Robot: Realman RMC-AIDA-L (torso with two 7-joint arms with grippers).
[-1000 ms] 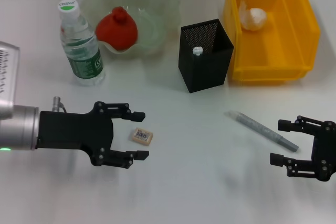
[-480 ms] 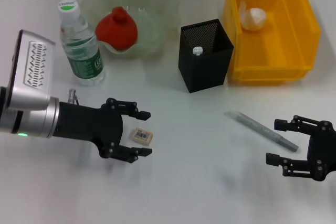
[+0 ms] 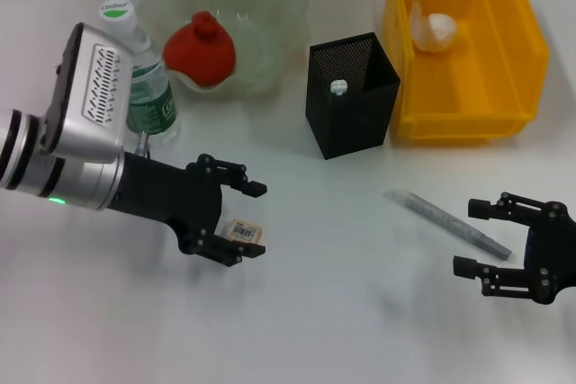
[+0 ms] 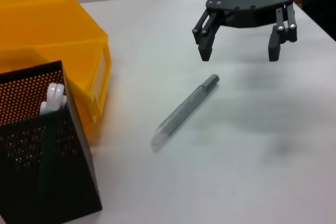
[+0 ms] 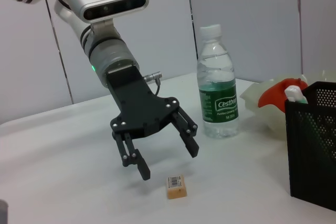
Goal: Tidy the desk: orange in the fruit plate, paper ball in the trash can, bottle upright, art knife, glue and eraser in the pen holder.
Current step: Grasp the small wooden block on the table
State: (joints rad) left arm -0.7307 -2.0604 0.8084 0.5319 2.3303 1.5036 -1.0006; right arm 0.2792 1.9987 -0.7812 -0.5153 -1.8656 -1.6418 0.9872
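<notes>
The small tan eraser (image 3: 241, 231) lies on the table, and my open left gripper (image 3: 256, 219) hovers just over it, fingers to either side; the right wrist view shows this gripper (image 5: 168, 162) slightly above the eraser (image 5: 176, 187). The grey art knife (image 3: 447, 222) lies flat at the right, close to my open, empty right gripper (image 3: 468, 237). In the left wrist view the knife (image 4: 186, 111) sits just short of that gripper (image 4: 239, 52). The bottle (image 3: 135, 78) stands upright. The orange (image 3: 200, 49) rests in the fruit plate (image 3: 270, 15). The paper ball (image 3: 436, 29) is in the yellow trash can (image 3: 526, 51). The glue (image 3: 338, 87) stands in the black pen holder (image 3: 351, 123).
My left arm's silver wrist (image 3: 85, 123) partly covers the bottle. The pen holder (image 4: 42, 150) stands between the two grippers' areas, next to the trash can (image 4: 47, 40). White table extends along the front edge.
My left arm has swung right and tilted its wrist up, bringing the open gripper down around the eraser. The right gripper has crept slightly left toward the art knife.
</notes>
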